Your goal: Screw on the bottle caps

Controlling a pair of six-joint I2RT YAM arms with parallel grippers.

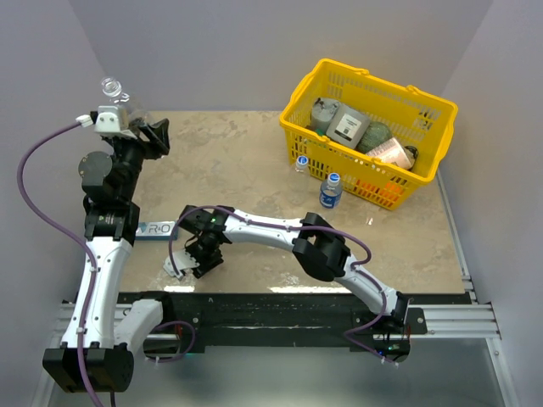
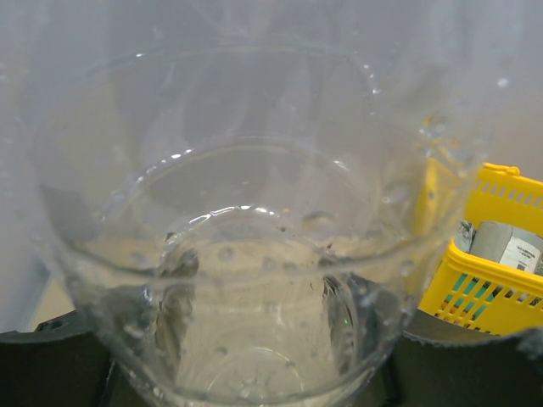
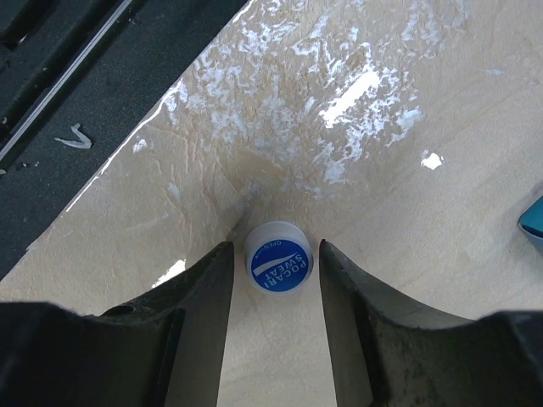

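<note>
Top external – left gripper (image 1: 131, 119) clamps bottle (image 1: 114, 89), right gripper (image 3: 277, 251) apart round cap (image 3: 278, 267), basket (image 1: 293, 112) beyond

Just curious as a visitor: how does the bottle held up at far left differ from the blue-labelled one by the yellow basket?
The held bottle has an open neck; the labelled bottle wears a blue cap. The held bottle carries no label; the labelled bottle has a dark blue one. The held bottle is raised off the table; the labelled bottle stands on it. Both are small and clear.
</note>
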